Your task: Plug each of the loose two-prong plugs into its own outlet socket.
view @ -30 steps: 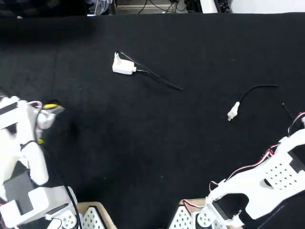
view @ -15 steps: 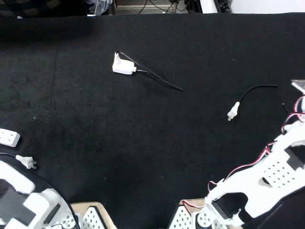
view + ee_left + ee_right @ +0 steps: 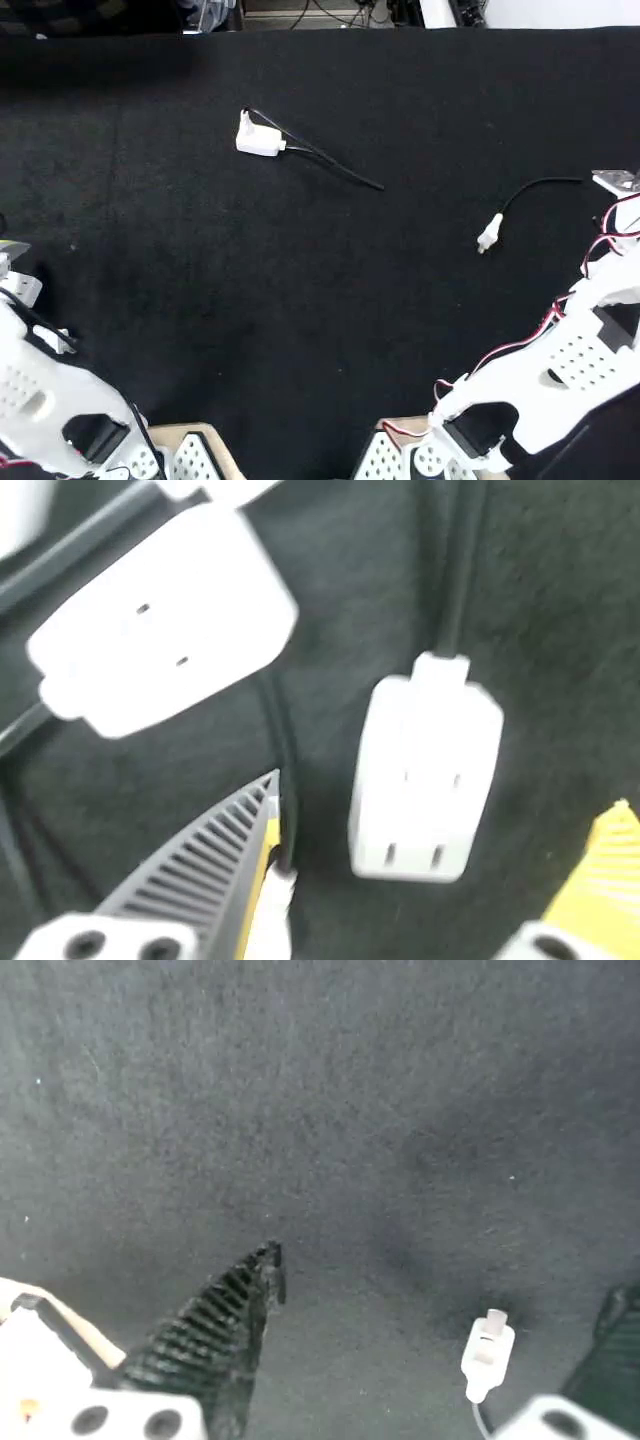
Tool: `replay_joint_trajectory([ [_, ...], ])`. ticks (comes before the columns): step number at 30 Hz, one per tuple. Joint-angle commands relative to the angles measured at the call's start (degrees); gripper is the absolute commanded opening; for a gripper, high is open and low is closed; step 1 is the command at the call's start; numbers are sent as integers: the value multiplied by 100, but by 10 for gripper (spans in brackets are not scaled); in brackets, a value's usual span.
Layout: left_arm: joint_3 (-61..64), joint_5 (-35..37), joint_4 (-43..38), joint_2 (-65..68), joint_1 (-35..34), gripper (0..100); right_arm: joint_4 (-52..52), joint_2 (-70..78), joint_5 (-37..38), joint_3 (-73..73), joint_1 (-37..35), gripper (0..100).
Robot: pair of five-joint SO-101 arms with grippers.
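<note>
My left gripper hangs open close above a white outlet socket on a black cord, its ridged finger on one side and its yellow finger on the other. A second white socket lies just beyond. In the high view that arm covers the table's near left corner, where a socket end and a loose plug peek out. My right gripper is open and empty above the cloth, a small white two-prong plug between its black fingers but lower down. That plug lies right of centre.
A white block with a black cable lies at the back, left of centre. The right gripper's tip is at the table's right edge. The black cloth between the arms is open room.
The left arm pulled back from mid-left, baring a socket and plug, then came down over them. The right gripper has moved slightly inward and lower.
</note>
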Motion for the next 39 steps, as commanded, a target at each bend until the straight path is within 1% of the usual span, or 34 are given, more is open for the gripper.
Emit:
replay_joint_trajectory([
  [1,-848,44,-62,492,66,446,-9,-251,53,-22,-44,459],
  [6,-1358,35,53,1011,48,445,-9,-251,53,-22,-79,459],
  [9,-1789,18,642,1204,57,443,-9,-251,53,-13,-79,459],
  [10,-1956,9,862,1266,66,428,-9,-251,53,-13,-79,459],
  [12,-2264,0,1240,1336,92,362,-9,-251,53,-13,-79,459],
  [14,-2501,-18,1459,1398,110,270,-9,-251,53,-13,-70,459],
  [16,-2651,-299,1521,1468,127,166,-9,-251,53,-13,-53,459],
  [18,-2774,-747,1521,1538,127,66,-9,-251,53,-13,-44,459],
  [19,-2809,-923,1547,1574,127,44,-9,-251,53,-13,-44,459],
  [20,-2800,-1029,1556,1591,127,45,-9,-251,53,-13,-44,459],
  [23,-2782,-1037,1565,1574,92,24,0,-251,53,66,-44,459],
  [26,-2782,-1046,1574,1574,92,28,-9,-251,53,242,-53,459],
  [28,-2818,-1064,1723,1565,171,28,-9,-259,53,330,-79,459],
  [34,-2941,-1011,2708,1398,1147,27,-9,-286,53,321,-44,459],
  [37,-2932,-589,2989,993,1719,27,0,-295,53,321,0,459],
  [39,-2923,-431,3051,633,2114,27,0,-295,53,321,62,459],
])
